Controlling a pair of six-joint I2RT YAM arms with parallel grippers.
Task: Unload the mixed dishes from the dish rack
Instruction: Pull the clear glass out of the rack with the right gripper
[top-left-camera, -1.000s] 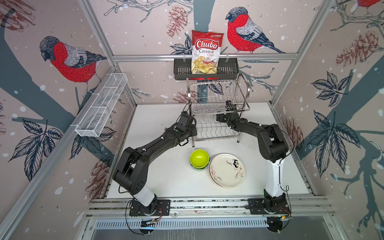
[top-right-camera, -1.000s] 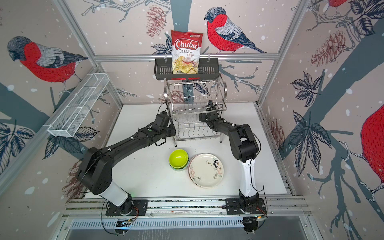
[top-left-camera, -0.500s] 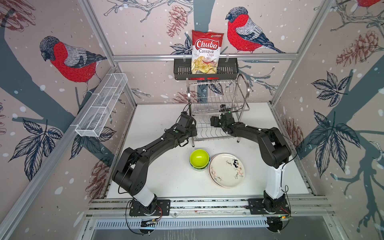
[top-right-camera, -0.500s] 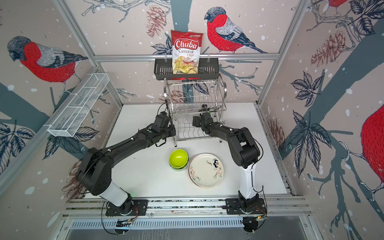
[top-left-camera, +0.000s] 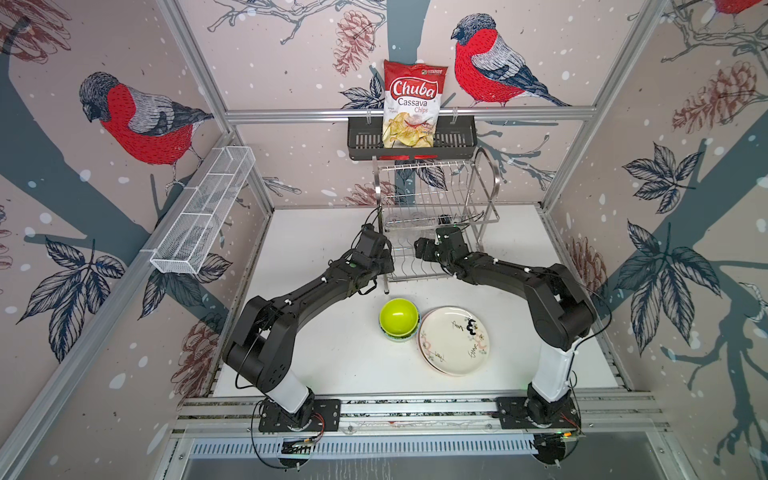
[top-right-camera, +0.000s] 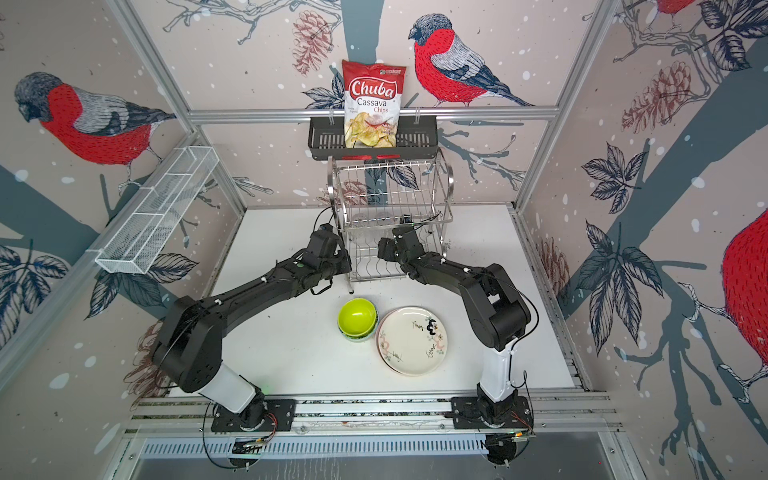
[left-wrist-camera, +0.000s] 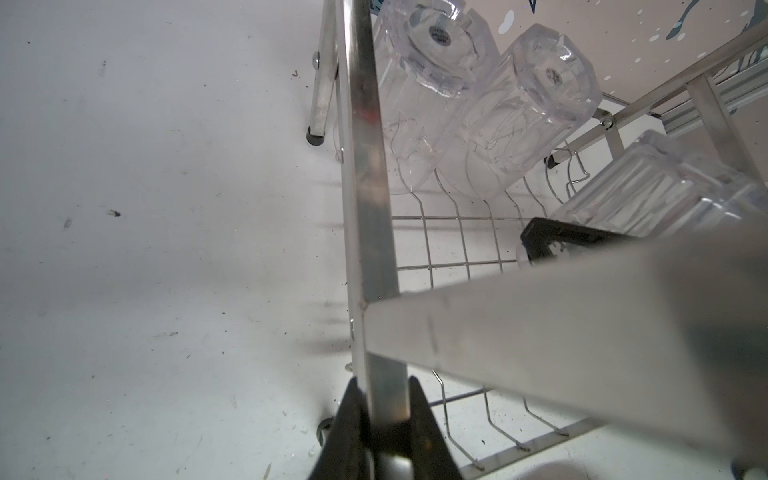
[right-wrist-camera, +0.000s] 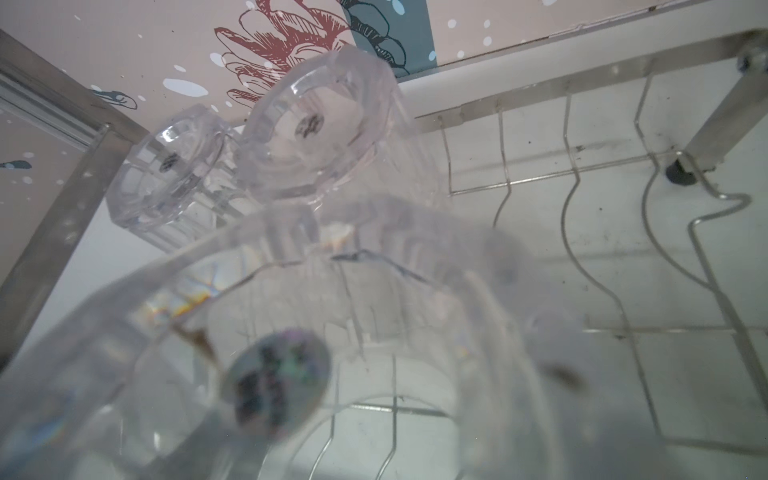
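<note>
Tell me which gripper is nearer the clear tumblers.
Right. The right gripper is at a tumbler inside the dish rack; the left gripper clamps the rack's front post, farther off.

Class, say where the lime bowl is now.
In both top views the lime bowl sits just left of the doodled plate, in front of the dish rack.

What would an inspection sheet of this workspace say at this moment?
Surface: white table, few dark specks.
Job's things: dish rack holds two clear tumblers on its lower tier; lime bowl tops a bowl stack beside cream plate.
Clutter: chips bag in black basket; white mesh tray on wall.
Grippers: left gripper shut on rack post; right gripper at third tumbler, grip unclear.
Cables: black cable loops along arms.
Surroundings: bird wallpaper, aluminium frame.
</note>
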